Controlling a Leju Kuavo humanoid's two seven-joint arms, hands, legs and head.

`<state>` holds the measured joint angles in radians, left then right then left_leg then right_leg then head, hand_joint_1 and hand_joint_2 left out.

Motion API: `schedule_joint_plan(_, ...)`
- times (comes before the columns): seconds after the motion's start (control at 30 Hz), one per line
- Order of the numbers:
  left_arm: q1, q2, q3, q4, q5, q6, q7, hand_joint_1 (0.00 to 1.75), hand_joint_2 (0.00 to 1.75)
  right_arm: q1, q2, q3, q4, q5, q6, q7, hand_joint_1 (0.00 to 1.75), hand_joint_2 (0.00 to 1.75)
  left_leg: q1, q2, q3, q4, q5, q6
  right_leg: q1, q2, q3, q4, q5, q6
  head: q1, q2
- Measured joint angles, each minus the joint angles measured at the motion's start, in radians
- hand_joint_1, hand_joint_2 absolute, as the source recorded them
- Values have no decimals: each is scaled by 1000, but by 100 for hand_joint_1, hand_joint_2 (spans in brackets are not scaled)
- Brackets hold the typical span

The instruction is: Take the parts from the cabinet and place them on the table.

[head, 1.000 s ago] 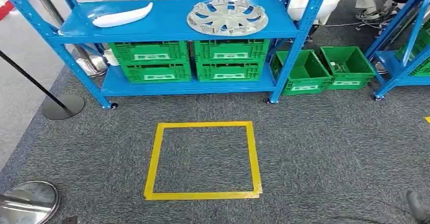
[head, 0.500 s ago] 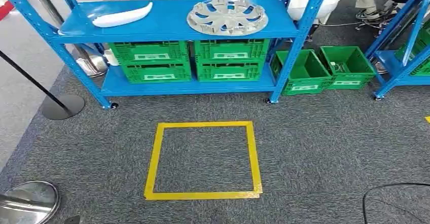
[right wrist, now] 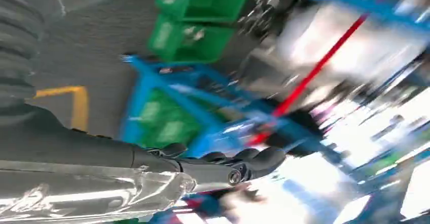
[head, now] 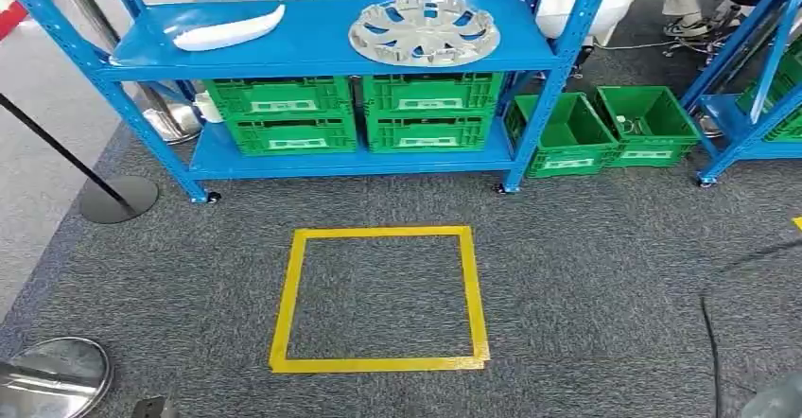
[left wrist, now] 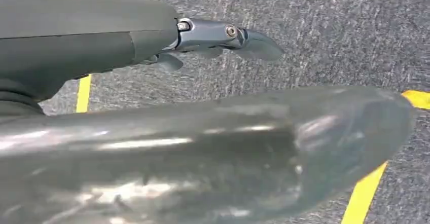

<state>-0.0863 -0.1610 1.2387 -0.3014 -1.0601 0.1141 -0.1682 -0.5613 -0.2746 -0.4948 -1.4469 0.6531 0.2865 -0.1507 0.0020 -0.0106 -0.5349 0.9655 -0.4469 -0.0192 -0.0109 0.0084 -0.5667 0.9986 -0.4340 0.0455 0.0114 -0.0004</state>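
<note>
Silver and round, the spoked plastic wheel cover (head: 424, 30) lies flat on the top shelf of the blue steel rack (head: 331, 51), and a white curved shell part (head: 227, 27) lies on the same shelf, well apart from it to the left. Both parts are far from my fingers — the yellow taped square (head: 378, 300) on the grey carpet is between me and the rack.

The left hand (left wrist: 223, 37) hangs over the carpet near the tape; its dark fingers (left wrist: 256, 44) look stretched and hold nothing. The right hand (right wrist: 228, 165) is seen against a blurred rack, its fingers (right wrist: 266, 158) curled a little around nothing, and I cannot tell if they are closed or not.

My worries from here:
- The wheel cover is wide and shallow, so I judge that a hand may slip on its rim and push it back on the shelf.
- The rack upright (head: 567, 44) stands just beside the cover — a lifted arm could hit it.
- A thin black cable (head: 711, 342) lies on the carpet at my right; a foot may catch it.
</note>
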Motion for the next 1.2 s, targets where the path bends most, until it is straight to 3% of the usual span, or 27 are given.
schedule_joint_plan(0.1, 0, 2, -7, 1, -19, -2, -4, 0, 0, -74, -36, 194, 15, -13, 21, 18, 0, 175, 0, 0, -4, 0, 2, 0, 0, 0, -3, 1, 2, 0, -1, 0)
schedule_joint_plan(0.23, 0, 4, -25, 2, -65, 48, 23, 0, 0, -206, -67, 452, 75, -34, 73, 47, 0, 175, 0, 0, -7, 0, 5, -1, 0, 0, -7, 1, 4, -1, 0, 0)
schedule_joint_plan(0.47, 1, 7, -33, 6, -80, 5, 21, 0, 0, -406, -67, 783, 222, -140, 119, 74, 0, 175, 0, -1, -8, 0, 6, 0, 0, -1, -8, 1, 5, -1, -1, 0)
schedule_joint_plan(0.63, 4, 8, -34, 11, -89, -16, 10, 0, 0, -488, -78, 933, 285, -205, 161, 65, 0, 175, 0, -1, -8, 0, 6, 0, 0, -2, -8, 1, 5, -1, 0, 0)
schedule_joint_plan(0.93, 10, 9, -37, 11, -113, -20, 0, 0, 0, -543, -101, 1104, 318, -315, 154, 66, 0, 175, 0, -1, -8, 0, 6, 0, 0, -2, -9, 1, 5, -1, -1, 0)
schedule_joint_plan(1.2, 13, 15, -40, 13, -132, -24, -6, 0, 0, -558, -113, 1188, 354, -329, 125, 64, 0, 175, -3, -1, -11, 6, 3, 5, -4, -2, -9, -1, 7, 2, -1, 0)
